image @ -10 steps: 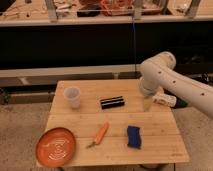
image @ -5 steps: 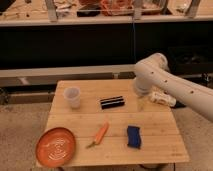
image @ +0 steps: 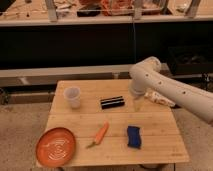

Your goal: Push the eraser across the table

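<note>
Gripper [image: 138, 103] has crept leftward over the table [image: 160, 140] — now near the eraser [image: 112, 102], at its 3 o'clock. Eraser unmoved; push likely imminent. Claw state — cannot tell.

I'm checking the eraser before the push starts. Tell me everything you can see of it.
The eraser is a small black oblong block with thin light stripes along its length. It lies flat on the light wooden table, toward the back middle, its long side running roughly left to right. Only the table touches it. The gripper hangs close on its right in the view, apart from it.
</note>
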Available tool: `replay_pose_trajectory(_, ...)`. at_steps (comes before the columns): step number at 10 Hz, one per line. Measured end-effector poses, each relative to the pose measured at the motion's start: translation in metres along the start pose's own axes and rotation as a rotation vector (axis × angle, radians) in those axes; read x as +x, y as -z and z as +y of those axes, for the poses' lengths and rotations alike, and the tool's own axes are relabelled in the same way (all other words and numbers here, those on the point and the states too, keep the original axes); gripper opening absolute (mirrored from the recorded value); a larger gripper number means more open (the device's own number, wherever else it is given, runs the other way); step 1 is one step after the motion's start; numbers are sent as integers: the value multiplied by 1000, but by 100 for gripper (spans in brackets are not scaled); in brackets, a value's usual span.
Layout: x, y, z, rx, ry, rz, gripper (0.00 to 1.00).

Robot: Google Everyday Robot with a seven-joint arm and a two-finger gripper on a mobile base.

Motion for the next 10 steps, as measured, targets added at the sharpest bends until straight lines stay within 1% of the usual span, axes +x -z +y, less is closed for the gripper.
replay_pose_trajectory(3, -7, -16, -6, 0, 26, -16, 80)
replay_pose_trajectory(4, -6, -18, -7, 1, 32, -17, 80)
replay_pose_trajectory(7, -8, -34, -13, 1, 43, -31, 80)
replay_pose_trajectory(10, -10, -42, -17, 2, 53, -39, 80)
